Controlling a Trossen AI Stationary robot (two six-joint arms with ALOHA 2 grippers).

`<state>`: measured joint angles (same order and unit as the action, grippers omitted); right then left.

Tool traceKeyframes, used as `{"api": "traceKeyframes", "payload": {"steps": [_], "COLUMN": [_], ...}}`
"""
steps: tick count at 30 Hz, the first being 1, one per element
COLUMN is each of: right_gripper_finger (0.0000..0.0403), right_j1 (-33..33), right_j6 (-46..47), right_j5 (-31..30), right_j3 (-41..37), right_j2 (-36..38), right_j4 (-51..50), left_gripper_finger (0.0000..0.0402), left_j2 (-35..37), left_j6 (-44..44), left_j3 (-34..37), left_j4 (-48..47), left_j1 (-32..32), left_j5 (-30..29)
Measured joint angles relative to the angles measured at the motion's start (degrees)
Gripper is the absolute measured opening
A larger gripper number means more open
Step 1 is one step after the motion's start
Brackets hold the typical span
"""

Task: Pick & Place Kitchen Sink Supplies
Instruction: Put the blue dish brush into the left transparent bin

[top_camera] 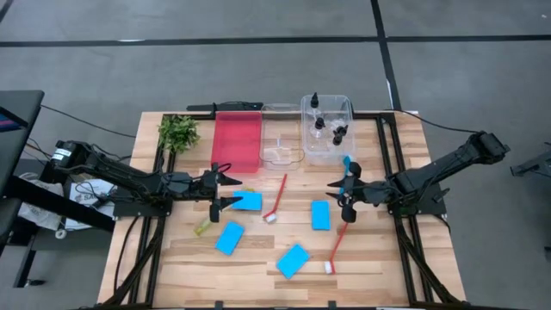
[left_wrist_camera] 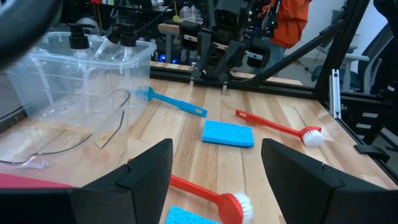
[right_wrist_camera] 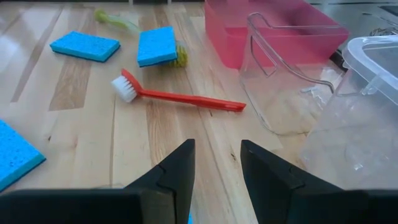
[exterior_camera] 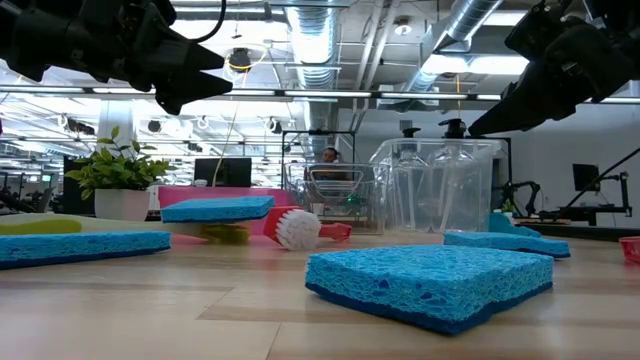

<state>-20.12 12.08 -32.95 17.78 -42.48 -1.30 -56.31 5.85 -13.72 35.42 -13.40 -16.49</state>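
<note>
Left tool [top_camera: 231, 189]: hangs above the surface near the red tray's [top_camera: 236, 142] front end, fingers spread wide apart, nothing between them; likely poised over the sponge [top_camera: 248, 201] just beneath.
Right tool [top_camera: 342, 195]: raised over the right-middle of the surface, fingers partly apart with bare wood showing in the gap; it holds and touches nothing.
Sponges: four blue ones lie flat, one by the left tool, one left of centre [top_camera: 230, 238], one toward the front edge [top_camera: 294, 260], one near the right tool [top_camera: 320, 215].
Brushes: a red one [top_camera: 277, 201] lies at the centre, another red one [top_camera: 337, 244] below the right tool, a blue one [top_camera: 346, 166] beside the clear bin, a yellow-green one [top_camera: 203, 226] partly under the left sponge.
Bottles: black-capped ones [top_camera: 320, 122] already stand inside the clear bin [top_camera: 325, 129] at the back edge.
Why so: the loose items seem still to await sorting into the containers, so both tools hover empty.
</note>
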Motion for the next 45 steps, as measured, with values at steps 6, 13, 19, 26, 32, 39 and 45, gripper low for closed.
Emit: {"api": "traceKeyframes", "payload": {"steps": [6, 13, 19, 26, 32, 39, 45], "right_gripper_finger": [0.0122, 0.0122, 0.0122, 0.0122, 0.0122, 0.0122, 0.0122], "right_j1": [0.02, 0.02, 0.00, 0.04, 0.04, 0.04, 0.04], "right_j6": [0.00, 0.01, 0.02, 1.05, 5.52, 8.18, 12.49], "right_j5": [0.05, 0.02, -2.10, -4.12, -4.55, -4.80, -6.62], "right_j3": [0.02, 0.02, 0.04, 0.04, 0.04, 0.04, 0.04], "right_j2": [0.00, 0.02, 0.17, 0.17, 0.17, 0.17, 0.17], "right_j4": [0.00, 0.00, -0.18, -3.62, -7.47, -11.30, -15.36], "left_gripper_finger": [0.0248, 0.0248, 0.0248, 0.0248, 0.0248, 0.0248, 0.0248], "left_j2": [0.00, 0.00, 0.00, 0.00, 0.00, 0.00, 0.00], "left_j6": [0.77, 0.85, 0.85, 0.56, 0.45, 0.44, 0.45], "left_j3": [0.00, 0.00, 0.00, 0.00, 0.00, 0.00, 0.00], "left_j4": [0.02, 0.01, -0.05, -0.46, -0.48, -0.52, -0.55], "left_j1": [0.01, -0.01, -0.01, -0.01, -0.01, -0.01, -0.01], "left_j5": [0.53, 2.92, 2.91, 2.91, 2.89, 2.86, 2.86]}}
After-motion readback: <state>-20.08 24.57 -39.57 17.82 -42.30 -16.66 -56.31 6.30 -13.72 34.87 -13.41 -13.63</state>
